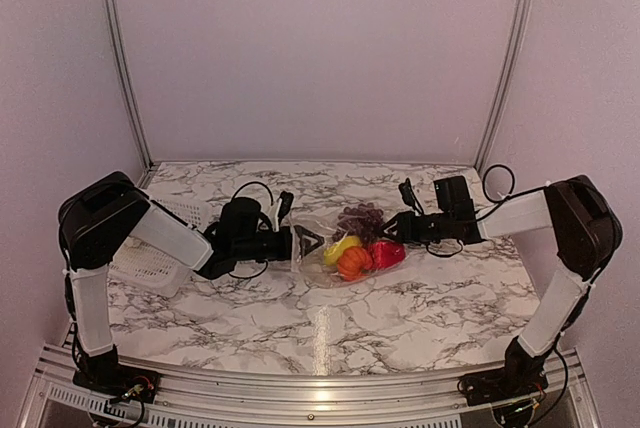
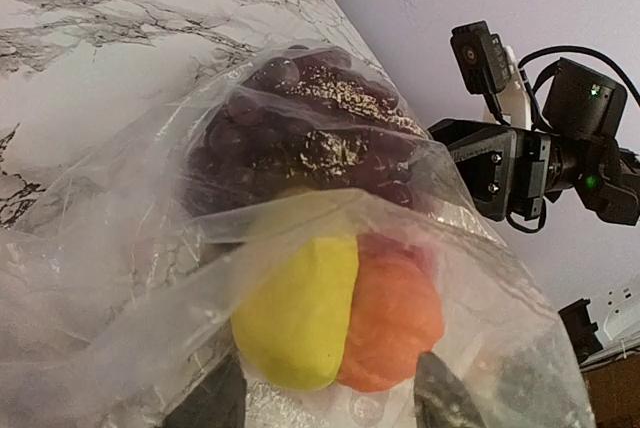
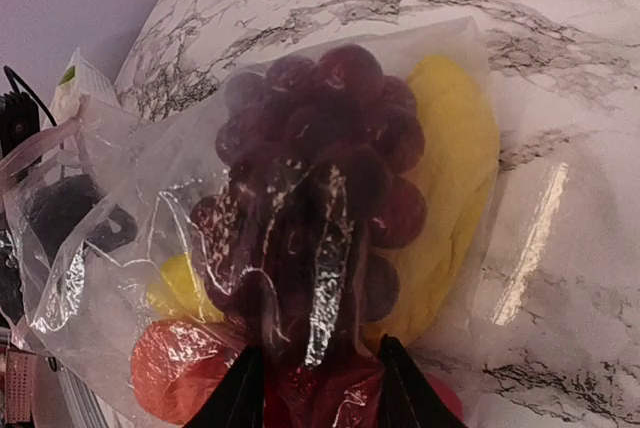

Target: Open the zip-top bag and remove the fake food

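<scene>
Centrally on the marbled tabletop (image 1: 430,298), the clear, crinkly zip-top bag (image 1: 345,238) of purple, yellow, orange and red plastic fake food (image 1: 353,261) is laid, its long axis running left-right between the left gripper (image 1: 303,244) and the right gripper (image 1: 388,235). The left one is not clamped yet; whether the right one is clamped cannot be told.

Soft, even overhead light leaves a pale glare streak on the counter (image 1: 322,333), bright glints on the crinkled zip-top bag (image 3: 320,278), and soft close-up wrist views.
</scene>
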Robot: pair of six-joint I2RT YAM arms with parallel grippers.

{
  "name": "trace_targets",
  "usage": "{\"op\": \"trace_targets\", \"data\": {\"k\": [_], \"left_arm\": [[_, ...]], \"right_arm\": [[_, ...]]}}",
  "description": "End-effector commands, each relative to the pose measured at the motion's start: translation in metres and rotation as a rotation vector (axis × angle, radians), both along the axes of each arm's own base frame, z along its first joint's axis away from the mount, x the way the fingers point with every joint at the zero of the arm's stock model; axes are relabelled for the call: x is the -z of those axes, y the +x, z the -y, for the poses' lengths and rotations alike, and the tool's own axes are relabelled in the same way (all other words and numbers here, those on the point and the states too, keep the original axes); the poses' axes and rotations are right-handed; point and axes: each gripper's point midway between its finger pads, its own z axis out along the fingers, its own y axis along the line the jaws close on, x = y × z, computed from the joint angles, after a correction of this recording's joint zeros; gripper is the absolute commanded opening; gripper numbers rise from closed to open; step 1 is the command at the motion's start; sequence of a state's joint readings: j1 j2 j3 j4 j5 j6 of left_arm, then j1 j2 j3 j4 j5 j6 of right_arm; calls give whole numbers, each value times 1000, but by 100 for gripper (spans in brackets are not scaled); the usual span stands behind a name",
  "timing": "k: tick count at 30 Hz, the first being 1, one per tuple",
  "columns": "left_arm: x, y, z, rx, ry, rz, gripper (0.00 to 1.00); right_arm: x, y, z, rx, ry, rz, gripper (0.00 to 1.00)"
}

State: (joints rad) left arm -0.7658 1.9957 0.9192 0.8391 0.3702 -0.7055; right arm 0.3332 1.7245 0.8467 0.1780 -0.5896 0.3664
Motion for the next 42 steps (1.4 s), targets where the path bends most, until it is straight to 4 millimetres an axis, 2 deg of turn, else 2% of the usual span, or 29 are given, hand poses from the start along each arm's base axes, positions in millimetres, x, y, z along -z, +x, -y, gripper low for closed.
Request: {"op": "trace_targets", "data": {"k": [1, 10, 17, 21, 25, 27, 29, 31, 38, 42], "left_arm": [[14, -12, 14, 75, 41, 6, 58], [39, -21, 21, 115, 119, 0, 54], [61, -20, 24, 120, 200, 2, 61], [63, -17, 30, 125, 192, 0, 61], [64, -18, 36, 146, 173, -12, 56], [58, -19, 35, 144, 163, -8, 46], [53, -20, 27, 126, 164, -4, 35], [46, -19, 18, 99, 170, 4, 30], [24, -18, -17, 18, 222, 28, 18], [13, -17, -36, -24, 236, 24, 17]], "right_arm": [[-6, -10, -9, -64, 67, 2, 28], [-3, -27, -21, -114, 89, -10, 0], [-1, -32, -21, -117, 88, -12, 0], [1, -32, -20, -111, 84, -17, 0], [1, -30, -19, -102, 80, -14, 0], [0, -28, -16, -91, 73, -9, 0], [-1, -27, -12, -74, 69, -4, 0], [-3, -26, -6, -52, 68, 0, 0], [-8, -24, 14, 18, 57, 25, 0], [-10, -24, 24, 56, 50, 36, 0]]}}
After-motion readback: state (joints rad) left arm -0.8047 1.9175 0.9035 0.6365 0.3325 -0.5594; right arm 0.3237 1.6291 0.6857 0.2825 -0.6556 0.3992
